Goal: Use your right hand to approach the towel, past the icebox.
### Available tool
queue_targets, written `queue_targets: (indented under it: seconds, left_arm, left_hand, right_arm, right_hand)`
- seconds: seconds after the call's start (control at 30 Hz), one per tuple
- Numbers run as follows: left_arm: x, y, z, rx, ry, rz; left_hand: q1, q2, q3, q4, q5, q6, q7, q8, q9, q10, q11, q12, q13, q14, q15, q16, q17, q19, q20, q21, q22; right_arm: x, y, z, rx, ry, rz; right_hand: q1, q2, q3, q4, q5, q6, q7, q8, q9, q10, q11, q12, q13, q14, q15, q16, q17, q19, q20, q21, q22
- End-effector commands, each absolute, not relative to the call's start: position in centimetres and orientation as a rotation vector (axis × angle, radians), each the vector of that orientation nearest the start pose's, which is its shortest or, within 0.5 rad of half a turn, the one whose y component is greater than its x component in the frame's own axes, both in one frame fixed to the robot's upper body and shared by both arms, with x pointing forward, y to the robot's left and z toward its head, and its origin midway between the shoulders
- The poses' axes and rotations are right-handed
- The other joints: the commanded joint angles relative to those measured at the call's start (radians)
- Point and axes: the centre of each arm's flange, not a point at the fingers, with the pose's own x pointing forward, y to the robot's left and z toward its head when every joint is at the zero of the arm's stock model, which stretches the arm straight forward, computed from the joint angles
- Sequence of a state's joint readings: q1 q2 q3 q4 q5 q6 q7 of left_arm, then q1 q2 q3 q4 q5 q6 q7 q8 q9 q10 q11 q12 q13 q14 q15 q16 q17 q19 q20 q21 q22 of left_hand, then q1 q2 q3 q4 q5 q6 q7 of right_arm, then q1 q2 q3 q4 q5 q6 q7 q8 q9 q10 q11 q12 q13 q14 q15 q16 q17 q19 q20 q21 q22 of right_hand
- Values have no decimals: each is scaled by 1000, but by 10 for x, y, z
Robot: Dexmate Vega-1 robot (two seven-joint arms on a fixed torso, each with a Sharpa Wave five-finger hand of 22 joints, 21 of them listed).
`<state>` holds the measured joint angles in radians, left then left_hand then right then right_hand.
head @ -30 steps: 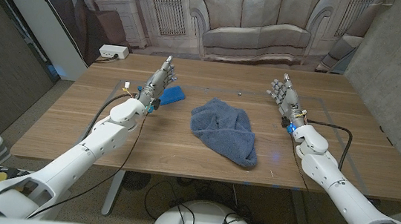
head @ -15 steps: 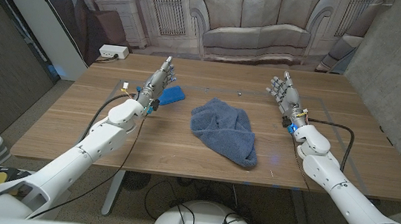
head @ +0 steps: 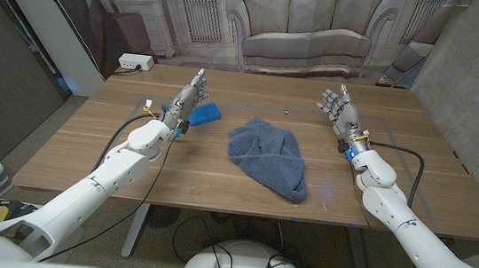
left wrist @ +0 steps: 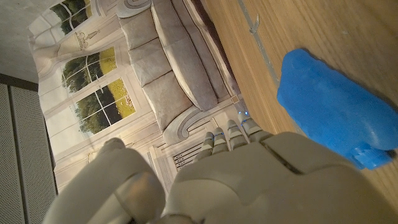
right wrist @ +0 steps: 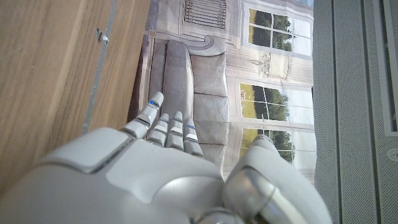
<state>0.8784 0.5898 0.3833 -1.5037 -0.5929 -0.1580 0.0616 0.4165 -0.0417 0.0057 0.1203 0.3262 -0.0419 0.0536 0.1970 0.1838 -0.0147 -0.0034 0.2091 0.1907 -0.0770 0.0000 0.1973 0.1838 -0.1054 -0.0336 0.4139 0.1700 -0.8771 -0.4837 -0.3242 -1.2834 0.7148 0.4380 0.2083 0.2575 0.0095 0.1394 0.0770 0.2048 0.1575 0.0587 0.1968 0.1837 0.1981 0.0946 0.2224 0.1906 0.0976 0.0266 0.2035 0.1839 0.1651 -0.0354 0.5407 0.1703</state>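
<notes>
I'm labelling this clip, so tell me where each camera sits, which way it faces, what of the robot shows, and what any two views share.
Head view: on the robot's head, looking down over the table at the towel and the blue icebox; both arms, left robot hand and right robot hand show.
Left wrist view: on the left wrist, looking along the left robot hand past the icebox to a sofa backdrop.
Right wrist view: on the right wrist, looking along the right robot hand over the table to the backdrop.
Shared: head and left wrist views both show the icebox.
</notes>
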Motion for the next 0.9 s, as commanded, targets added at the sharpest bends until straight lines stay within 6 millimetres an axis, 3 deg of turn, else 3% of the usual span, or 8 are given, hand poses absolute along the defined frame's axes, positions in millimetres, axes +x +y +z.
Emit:
queue_targets:
  seconds: [0.03, 0.9]
  left_arm:
    - [627, 273, -10, 70, -576, -205]
    - [616, 283, -13, 62, -582, -232]
  left_hand:
    - [8, 4, 1, 0, 8, 8, 3, 10, 4, 5, 4, 5, -1, 5, 2, 6, 3, 6, -41, -2, 3]
    - [16, 24, 4, -2, 9, 21, 5, 12, 4, 16, 2, 7, -1, 15, 2, 6, 3, 12, -36, -15, 3]
  right_arm:
    - [618, -288, -23, 79, -777, 356]
    - [591, -279, -20, 79, -888, 413]
  right_hand:
    - [6, 3, 3, -5, 1, 9, 0, 5, 4, 8, -1, 5, 1, 10, 2, 3, 4, 8, -31, -6, 1]
    - [10, -5, -2, -12, -1, 24, -11, 8, 4, 18, -7, 7, 0, 18, 0, 1, 3, 16, -29, -18, 2]
